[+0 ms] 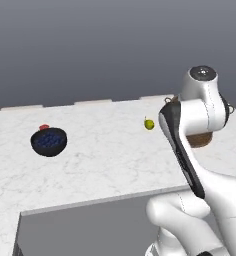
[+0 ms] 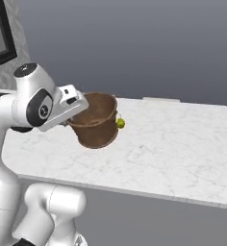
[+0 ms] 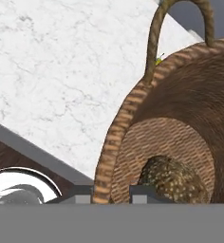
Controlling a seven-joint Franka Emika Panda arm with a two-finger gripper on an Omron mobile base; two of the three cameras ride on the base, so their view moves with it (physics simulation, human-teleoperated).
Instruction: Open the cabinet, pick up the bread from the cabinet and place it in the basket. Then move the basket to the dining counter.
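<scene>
With its jaws pinching the rim, pincer (image 3: 112, 193) grips basket (image 3: 180, 123).

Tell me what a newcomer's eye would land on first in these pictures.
First the basket, tilted and hanging just above the dining counter with the gripper clamped on its rim; the bread lies inside it. Next, on the white marble, the dark bowl of blue berries at the left and a small yellow-green fruit near the basket.
</scene>
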